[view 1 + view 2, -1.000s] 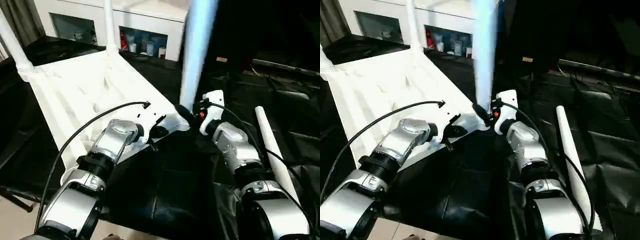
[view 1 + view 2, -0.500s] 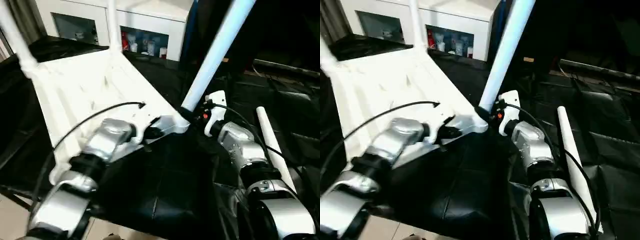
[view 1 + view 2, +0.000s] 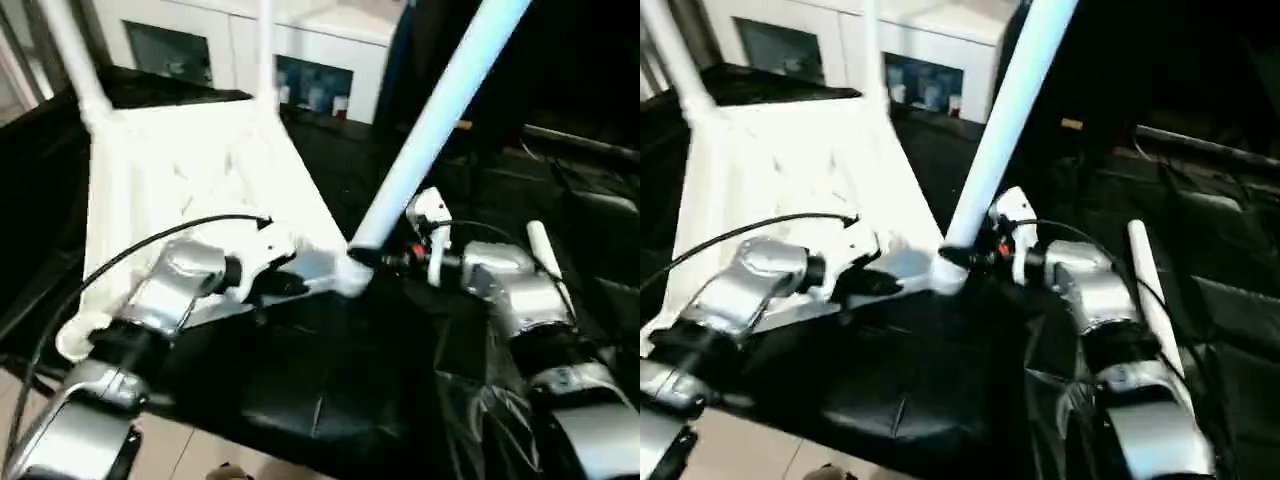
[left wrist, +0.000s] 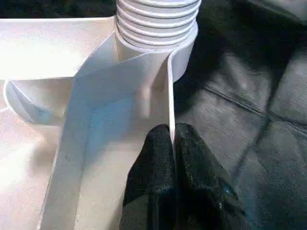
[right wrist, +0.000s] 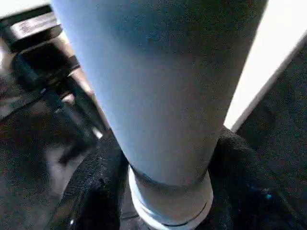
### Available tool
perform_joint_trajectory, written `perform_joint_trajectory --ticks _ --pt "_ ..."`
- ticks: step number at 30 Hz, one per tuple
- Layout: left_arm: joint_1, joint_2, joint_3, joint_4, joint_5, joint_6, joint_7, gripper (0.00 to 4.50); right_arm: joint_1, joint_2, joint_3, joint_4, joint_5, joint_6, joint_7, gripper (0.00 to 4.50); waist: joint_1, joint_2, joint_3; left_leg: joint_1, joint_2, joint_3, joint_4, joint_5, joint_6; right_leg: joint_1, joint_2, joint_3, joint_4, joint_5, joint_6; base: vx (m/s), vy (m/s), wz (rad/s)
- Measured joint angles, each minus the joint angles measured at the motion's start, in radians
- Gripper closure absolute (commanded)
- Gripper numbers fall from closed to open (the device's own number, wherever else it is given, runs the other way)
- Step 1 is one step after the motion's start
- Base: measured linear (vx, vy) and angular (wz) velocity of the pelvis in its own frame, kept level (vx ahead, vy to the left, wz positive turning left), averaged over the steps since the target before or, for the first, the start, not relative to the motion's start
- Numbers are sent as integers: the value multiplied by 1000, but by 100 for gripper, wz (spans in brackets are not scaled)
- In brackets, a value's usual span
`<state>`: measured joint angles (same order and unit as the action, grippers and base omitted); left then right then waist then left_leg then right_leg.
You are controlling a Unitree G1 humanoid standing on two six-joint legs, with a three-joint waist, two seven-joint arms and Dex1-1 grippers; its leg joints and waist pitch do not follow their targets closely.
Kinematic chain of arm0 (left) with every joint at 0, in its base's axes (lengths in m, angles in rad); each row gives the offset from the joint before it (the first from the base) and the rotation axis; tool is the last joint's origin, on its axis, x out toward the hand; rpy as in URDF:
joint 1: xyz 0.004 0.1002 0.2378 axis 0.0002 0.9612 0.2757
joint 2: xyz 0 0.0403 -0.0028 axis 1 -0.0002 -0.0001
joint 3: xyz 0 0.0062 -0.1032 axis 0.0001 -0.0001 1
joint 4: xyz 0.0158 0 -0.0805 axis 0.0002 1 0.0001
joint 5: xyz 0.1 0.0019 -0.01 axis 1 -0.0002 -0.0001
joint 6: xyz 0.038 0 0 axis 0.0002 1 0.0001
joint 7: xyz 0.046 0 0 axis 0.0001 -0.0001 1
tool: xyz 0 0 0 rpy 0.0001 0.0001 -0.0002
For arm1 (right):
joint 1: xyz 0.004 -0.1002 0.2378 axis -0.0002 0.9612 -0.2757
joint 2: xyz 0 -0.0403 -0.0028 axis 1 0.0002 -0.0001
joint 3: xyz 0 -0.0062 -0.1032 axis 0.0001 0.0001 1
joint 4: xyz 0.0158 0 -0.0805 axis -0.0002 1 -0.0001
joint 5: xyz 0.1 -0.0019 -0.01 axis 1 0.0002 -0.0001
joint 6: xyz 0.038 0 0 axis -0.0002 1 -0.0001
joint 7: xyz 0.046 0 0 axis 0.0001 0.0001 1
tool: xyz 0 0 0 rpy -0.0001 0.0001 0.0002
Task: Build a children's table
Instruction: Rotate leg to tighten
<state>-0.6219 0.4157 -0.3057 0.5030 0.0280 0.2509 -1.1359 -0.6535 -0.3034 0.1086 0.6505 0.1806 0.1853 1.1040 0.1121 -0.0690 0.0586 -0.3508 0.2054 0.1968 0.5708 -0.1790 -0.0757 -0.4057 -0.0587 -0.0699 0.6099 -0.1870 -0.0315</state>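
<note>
The white table top [image 3: 190, 170] lies upside down, ribbed side up, on the black cover. Two legs [image 3: 72, 55] [image 3: 265, 45] stand in its far corner sockets. A third leg [image 3: 430, 130] leans up and to the right from the near right corner socket [image 3: 345, 272]; its ribbed end [image 4: 156, 19] sits in that socket. My right gripper [image 3: 385, 258] is shut on this leg's base, with black fingers [image 5: 98, 179] on either side of it. My left gripper [image 4: 171, 143] is shut on the top's thin rim beside that corner. The fourth leg [image 3: 545, 262] lies on the cover at the right.
A white cabinet with glass doors [image 3: 310, 75] stands behind the table top. Wrinkled black cover [image 3: 330, 380] spreads under both forearms to its front edge; pale floor [image 3: 175, 460] shows below it. My left arm's cable [image 3: 150, 245] arcs over the table top.
The leg in my right gripper has swung from upright to a lean toward the right. The table top has turned slightly, and the head view has shifted.
</note>
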Motion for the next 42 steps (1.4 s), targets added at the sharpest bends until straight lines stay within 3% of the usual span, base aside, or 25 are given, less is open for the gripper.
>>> perform_joint_trajectory --ticks 10,25,28,30,32,34,37,42 --pt "24 30 -26 -39 -12 1 -81 450 19 -33 56 -60 -21 30 97 255 10 -9 -6 2 1 0 1 0 0 4 0 0 0 -1 1 0 0 0" --pt "29 31 -26 -44 -5 5 -82 450 31 -16 54 -62 -24 20 82 255 11 -13 -9 3 1 -1 2 1 0 6 0 0 1 -1 1 0 0 0" --pt "26 18 -7 -16 5 18 -41 450 32 25 31 -16 -24 -4 -18 256 -1 -16 -12 8 1 -1 2 1 -2 11 0 0 2 -4 6 0 0 0" --pt "18 4 -4 5 9 32 -3 450 31 53 16 10 -26 -17 -96 256 -9 -17 -12 18 1 -2 3 2 -3 17 0 0 0 -5 8 0 0 0" --pt "-11 -41 5 57 24 52 72 450 19 101 -23 61 -26 -23 -236 257 -23 -17 -11 23 0 -5 5 2 -3 21 0 -2 -1 -6 9 -26 7 -3" --pt "-23 -65 7 75 32 63 116 450 6 126 -43 89 -26 -23 -322 257 -30 -15 -10 22 0 -11 7 2 -3 22 -1 -8 -8 -6 9 -26 7 -3" --pt "-40 -107 27 96 38 111 185 450 -36 170 -76 157 -22 -28 -446 258 -49 -11 -10 18 1 -30 6 2 -3 26 -2 -32 -30 -6 9 -36 36 -19" --pt "-87 -245 51 144 83 212 406 450 -133 245 -125 319 -28 -76 -736 259 -69 -11 -10 20 0 -31 10 2 -3 25 -8 -41 -35 -6 9 0 0 0"
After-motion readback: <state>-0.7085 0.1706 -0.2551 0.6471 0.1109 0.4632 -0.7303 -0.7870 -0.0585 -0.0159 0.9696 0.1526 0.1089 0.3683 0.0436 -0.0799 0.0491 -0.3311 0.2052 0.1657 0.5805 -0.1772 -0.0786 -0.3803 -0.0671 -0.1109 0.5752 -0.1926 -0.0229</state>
